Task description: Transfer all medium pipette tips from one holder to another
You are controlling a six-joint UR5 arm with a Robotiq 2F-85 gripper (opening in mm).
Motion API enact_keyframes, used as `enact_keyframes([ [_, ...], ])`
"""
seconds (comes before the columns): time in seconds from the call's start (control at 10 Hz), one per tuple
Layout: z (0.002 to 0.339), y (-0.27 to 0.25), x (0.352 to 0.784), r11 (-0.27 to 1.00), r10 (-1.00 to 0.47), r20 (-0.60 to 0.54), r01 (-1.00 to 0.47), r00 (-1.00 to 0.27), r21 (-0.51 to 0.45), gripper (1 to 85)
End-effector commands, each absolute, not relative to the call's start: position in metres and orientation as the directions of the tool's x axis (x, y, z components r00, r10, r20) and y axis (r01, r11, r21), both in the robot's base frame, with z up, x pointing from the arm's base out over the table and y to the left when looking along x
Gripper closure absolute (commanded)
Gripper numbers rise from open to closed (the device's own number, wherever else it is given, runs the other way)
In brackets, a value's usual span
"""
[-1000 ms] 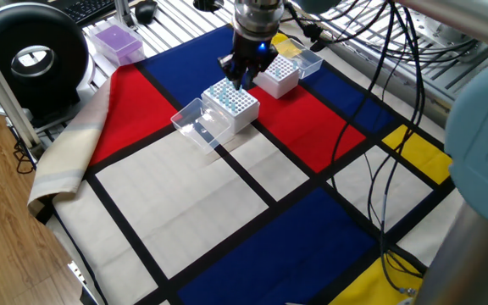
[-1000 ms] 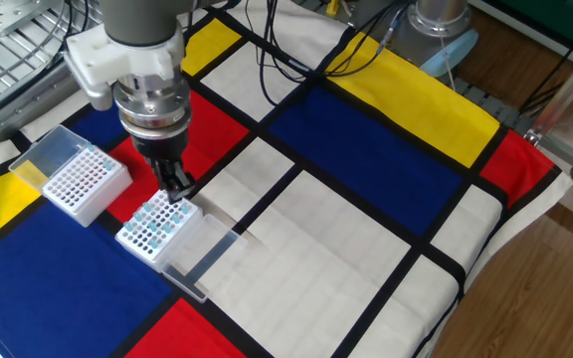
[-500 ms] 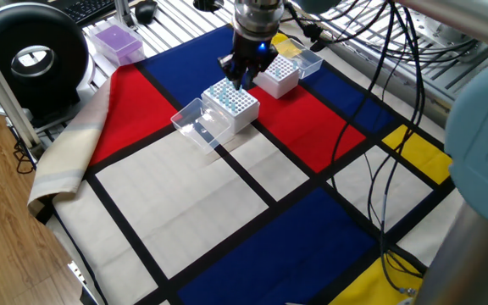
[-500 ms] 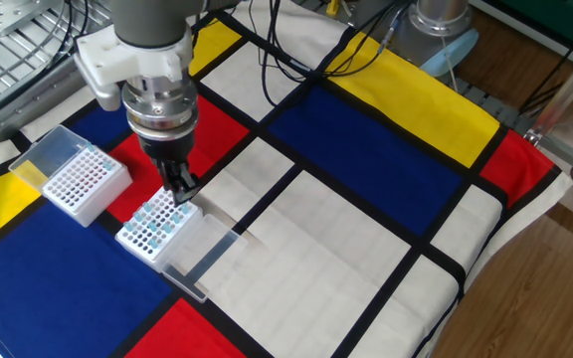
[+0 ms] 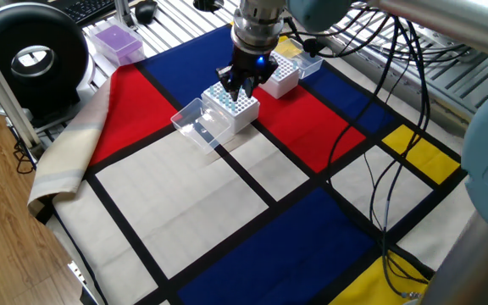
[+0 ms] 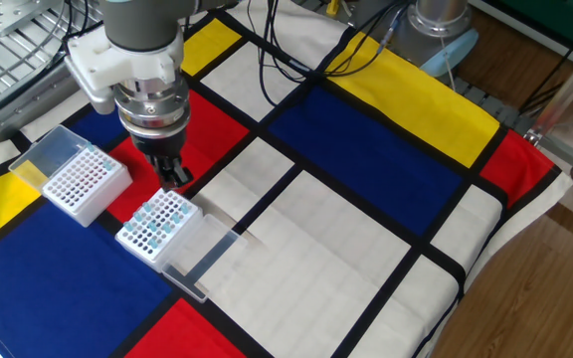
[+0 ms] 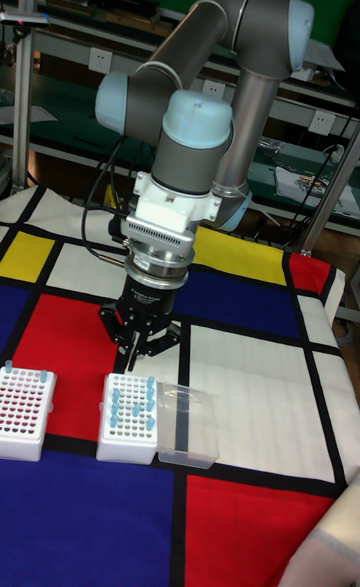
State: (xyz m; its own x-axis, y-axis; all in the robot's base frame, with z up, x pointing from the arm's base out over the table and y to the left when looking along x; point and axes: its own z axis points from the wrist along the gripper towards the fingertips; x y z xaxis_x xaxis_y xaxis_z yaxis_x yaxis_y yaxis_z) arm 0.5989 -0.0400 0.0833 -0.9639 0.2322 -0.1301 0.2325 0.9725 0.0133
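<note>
One table is covered by a cloth (image 6: 366, 229) of red, blue, yellow and white blocks split by black lines. Above its red block hangs a grey robot arm (image 7: 215, 97) with pale blue joints, its black two-finger gripper (image 7: 138, 355) pointing straight down, just above a white box-shaped rack (image 6: 155, 226). Whether the fingers hold anything cannot be told; they stand close together. This rack carries the small pale blue translucent pipette tips (image 7: 130, 409), upright in scattered holes, with its clear plastic lid (image 6: 199, 255) lying open beside it. A second white rack (image 6: 79, 180) with many empty holes stands near it, apart.
</note>
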Motion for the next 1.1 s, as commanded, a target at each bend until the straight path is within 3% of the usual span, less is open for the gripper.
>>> enact_keyframes([
  [0.0,0.084,-0.033,0.594,0.985,0.17,-0.1,0.167,-0.98,0.038,69.7],
  [1.0,0.091,0.0,0.603,0.976,0.21,-0.101,0.203,-0.973,0.075,62.7],
])
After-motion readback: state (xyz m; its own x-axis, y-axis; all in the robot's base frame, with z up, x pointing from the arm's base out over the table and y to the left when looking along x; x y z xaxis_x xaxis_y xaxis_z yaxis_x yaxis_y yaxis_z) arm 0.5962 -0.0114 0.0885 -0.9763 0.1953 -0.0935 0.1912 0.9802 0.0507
